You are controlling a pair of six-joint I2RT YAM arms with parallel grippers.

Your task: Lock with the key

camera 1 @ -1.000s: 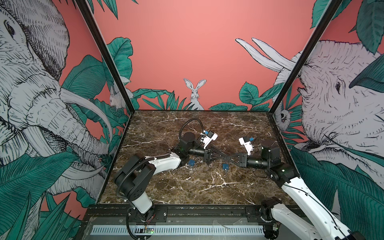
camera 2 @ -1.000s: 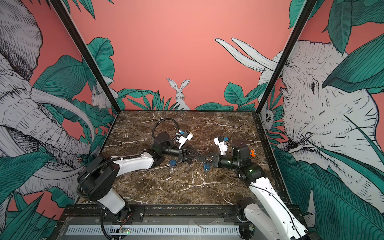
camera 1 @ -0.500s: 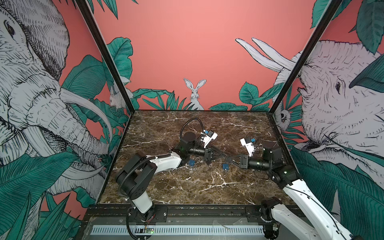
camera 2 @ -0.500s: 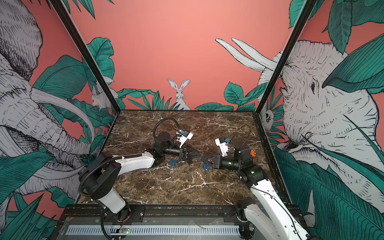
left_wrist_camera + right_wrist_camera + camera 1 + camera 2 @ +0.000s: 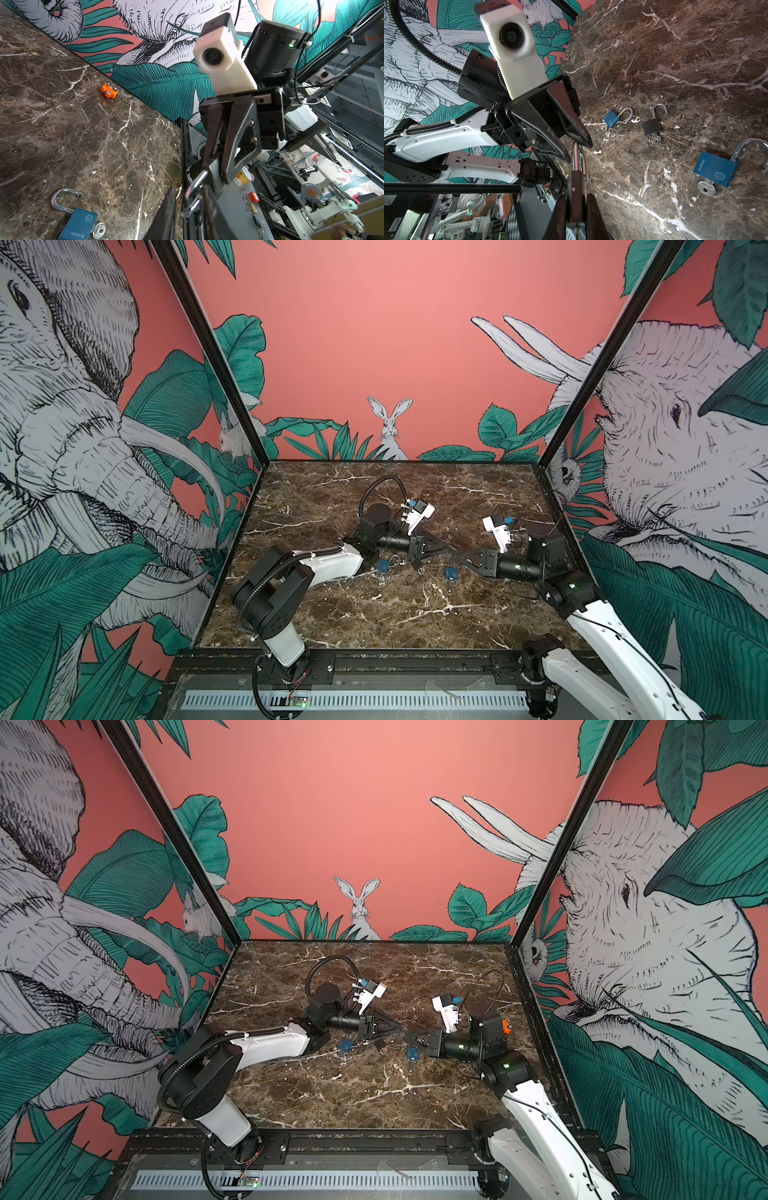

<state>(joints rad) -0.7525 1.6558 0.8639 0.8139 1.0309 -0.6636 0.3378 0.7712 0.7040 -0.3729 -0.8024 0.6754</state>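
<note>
A blue rectangular padlock (image 5: 78, 225), shackle open, silver key (image 5: 99, 230) inserted, lies on the brown marble tabletop (image 5: 83, 135); a small orange toy car (image 5: 109, 90) sits at its wall edge. The right gripper (image 5: 216, 179) holds a padlock's dark body, its steel shackle (image 5: 192, 199) between the left gripper's (image 5: 189, 192) fingers.

A dark-bodied padlock (image 5: 575, 187) is held in the air. Its body is pinched between the fingers of the right gripper (image 5: 576, 204), and its silver shackle (image 5: 578, 158) reaches in between the fingers of the left gripper (image 5: 578, 151). Whether that shackle is latched cannot be told. Three more padlocks lie flat, each with its shackle swung open. A blue padlock (image 5: 715, 171) lies closest to the right gripper, a silver key (image 5: 706, 188) in its base. A black padlock (image 5: 652, 127) lies just beside the left gripper's fingers, a small key (image 5: 655, 140) in it. A second blue padlock (image 5: 611, 118) lies farther back, near the left gripper's wrist.
</note>
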